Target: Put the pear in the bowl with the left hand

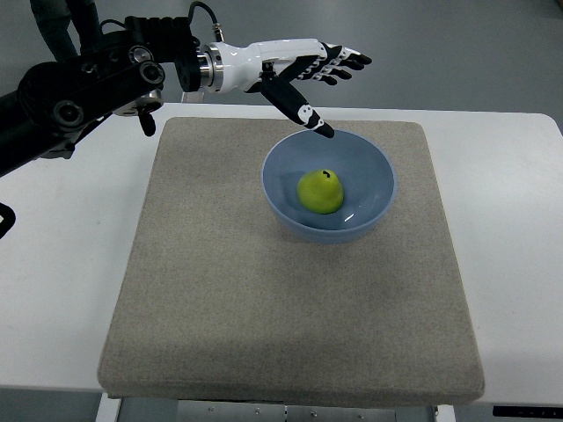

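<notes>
I count one pear (320, 191), one blue bowl (374, 167), one grey felt-like mat (264, 299) and one white table (62, 264), and only one of my hands shows: my left hand (303, 70), reaching in from the upper left on its black arm (79, 92). The green-yellow pear sits upright inside the bowl, stem end up, near the middle of the bottom. The bowl stands on the mat, toward its far right part. My left hand hangs above the mat's far edge, just beyond the bowl's rim, holding nothing; its fingers (339, 60) are stretched out and relaxed, the thumb (299, 107) angled down toward the rim. I can read no writing or label anywhere. My arm is cut off by the picture's left edge, and the dark parts at the top left corner are hard to make out
</notes>
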Controlling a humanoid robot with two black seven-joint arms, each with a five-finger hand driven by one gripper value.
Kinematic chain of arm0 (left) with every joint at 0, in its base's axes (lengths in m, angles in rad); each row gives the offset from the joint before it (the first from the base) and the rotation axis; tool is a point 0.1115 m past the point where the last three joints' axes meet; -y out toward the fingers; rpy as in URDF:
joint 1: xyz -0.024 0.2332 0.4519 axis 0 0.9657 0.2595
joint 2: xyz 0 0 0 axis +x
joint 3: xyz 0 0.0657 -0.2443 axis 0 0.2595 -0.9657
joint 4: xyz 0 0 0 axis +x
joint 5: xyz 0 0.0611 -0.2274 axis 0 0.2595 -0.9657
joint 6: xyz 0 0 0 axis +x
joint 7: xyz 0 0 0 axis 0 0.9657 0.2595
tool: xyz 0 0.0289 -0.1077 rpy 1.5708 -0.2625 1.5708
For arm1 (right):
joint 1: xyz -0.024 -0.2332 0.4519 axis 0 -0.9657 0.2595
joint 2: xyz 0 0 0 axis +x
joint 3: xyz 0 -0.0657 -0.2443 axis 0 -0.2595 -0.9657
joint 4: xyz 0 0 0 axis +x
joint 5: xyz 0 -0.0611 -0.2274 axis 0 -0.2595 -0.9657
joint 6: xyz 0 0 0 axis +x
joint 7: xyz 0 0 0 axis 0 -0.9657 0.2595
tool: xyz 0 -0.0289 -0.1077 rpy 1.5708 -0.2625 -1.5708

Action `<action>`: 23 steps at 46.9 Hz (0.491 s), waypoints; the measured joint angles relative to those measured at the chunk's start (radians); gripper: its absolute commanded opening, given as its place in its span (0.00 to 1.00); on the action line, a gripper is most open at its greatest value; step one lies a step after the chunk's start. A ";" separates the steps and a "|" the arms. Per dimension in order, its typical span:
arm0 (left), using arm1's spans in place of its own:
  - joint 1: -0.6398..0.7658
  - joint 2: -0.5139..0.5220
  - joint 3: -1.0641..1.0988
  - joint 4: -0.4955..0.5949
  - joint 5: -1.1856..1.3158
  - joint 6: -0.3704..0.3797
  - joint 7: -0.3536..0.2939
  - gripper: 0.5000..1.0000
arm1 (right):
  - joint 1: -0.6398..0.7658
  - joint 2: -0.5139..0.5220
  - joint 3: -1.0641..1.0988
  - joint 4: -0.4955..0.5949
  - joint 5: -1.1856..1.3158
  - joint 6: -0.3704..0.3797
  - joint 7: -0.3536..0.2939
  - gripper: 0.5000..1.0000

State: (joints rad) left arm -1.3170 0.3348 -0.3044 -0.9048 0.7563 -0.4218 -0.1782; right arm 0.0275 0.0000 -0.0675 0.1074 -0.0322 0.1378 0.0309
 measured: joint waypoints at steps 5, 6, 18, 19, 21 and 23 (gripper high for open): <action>0.010 0.040 -0.029 0.025 -0.103 0.000 0.002 0.99 | 0.000 0.000 0.000 0.000 0.000 0.000 0.000 0.85; 0.018 0.046 -0.032 0.034 -0.131 0.000 0.002 0.99 | 0.000 0.000 0.000 0.000 0.000 0.000 0.000 0.85; 0.087 0.113 -0.068 0.117 -0.412 0.000 0.035 0.99 | 0.000 0.000 0.000 0.000 0.000 0.000 0.000 0.85; 0.093 0.117 -0.069 0.120 -0.434 0.000 0.039 0.99 | 0.000 0.000 0.000 0.000 0.000 0.000 0.000 0.85; 0.107 0.126 -0.069 0.127 -0.490 0.000 0.052 0.99 | 0.000 0.000 0.000 0.000 0.000 0.000 0.000 0.85; 0.119 0.135 -0.069 0.130 -0.535 0.000 0.061 0.99 | 0.000 0.000 0.000 0.000 0.000 0.000 0.000 0.85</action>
State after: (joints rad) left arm -1.1977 0.4701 -0.3737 -0.7744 0.2217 -0.4213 -0.1170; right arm 0.0276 0.0000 -0.0675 0.1074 -0.0322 0.1381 0.0306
